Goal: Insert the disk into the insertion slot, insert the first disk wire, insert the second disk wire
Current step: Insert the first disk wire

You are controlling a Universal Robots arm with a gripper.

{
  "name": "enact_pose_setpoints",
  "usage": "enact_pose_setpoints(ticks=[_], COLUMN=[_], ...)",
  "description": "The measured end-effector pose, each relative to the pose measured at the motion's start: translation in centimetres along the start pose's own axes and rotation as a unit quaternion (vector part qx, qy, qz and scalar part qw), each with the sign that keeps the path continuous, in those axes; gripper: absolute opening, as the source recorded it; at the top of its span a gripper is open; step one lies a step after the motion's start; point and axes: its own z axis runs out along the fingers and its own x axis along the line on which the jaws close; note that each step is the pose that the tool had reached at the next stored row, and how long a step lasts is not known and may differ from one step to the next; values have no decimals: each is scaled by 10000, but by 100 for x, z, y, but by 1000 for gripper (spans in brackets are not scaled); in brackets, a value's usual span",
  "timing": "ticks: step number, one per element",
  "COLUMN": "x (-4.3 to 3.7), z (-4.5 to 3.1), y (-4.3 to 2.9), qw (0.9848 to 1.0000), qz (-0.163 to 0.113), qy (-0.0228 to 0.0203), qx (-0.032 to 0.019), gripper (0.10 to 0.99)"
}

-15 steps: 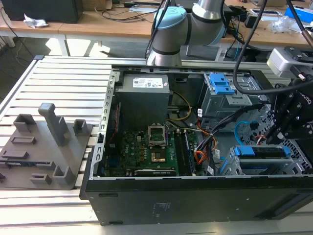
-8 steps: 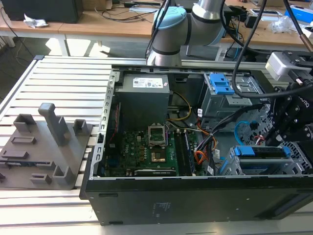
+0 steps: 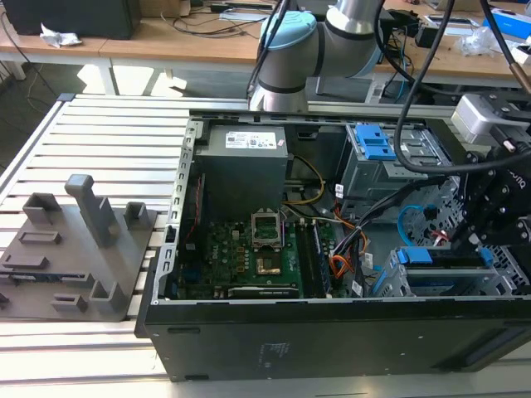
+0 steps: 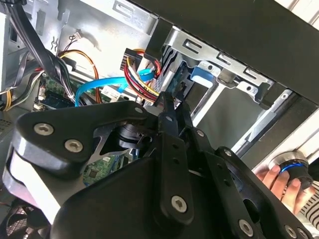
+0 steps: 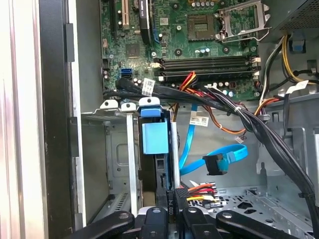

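tool (image 5: 172,205) clamped on power plug (image 5: 181,195) | disk (image 5: 155,139) seated (blue cable (image 5: 218,160) loose beside)

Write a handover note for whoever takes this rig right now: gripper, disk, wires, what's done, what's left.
Gripper: down at the disk's exposed edge, holding the plug of the red-yellow-black wire bundle.
Disk: standing inside the insertion slot, so that step is done.
Red-yellow-black wire bundle: plug is at the disk, seating not confirmed.
Blue cable: its plug hangs loose beside the slot, not yet connected.
A person's hand rests on a knob nearby.
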Motion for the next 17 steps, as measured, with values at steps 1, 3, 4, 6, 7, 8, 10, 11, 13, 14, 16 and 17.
enact_pose_setpoints(ticks=[1,3,4,6,7,8,10,11,13,14,16,17], x=[12,19,19,18,18,17,17,17,16,16,16,16], z=[1,5,10,15,16,17,20,22,25,25,24,17], y=[0,-2,-8,-17,-22,-27,-36,-40,-50,-52,-52,-53], qw=[10000,10000,10000,10000,10000,10000,10000,10000,10000,10000,10000,10000], qz=[0,1,1,0,1,1,1,1,-1,-1,0,-1], qy=[0,-1,0,-3,-4,-5,-8,-14,-28,-32,-35,-37], qx=[0,0,1,-1,-1,-1,-1,-1,-2,-2,-3,-2], gripper=[180,180,180,180,180,180,180,180,180,180,180,180])
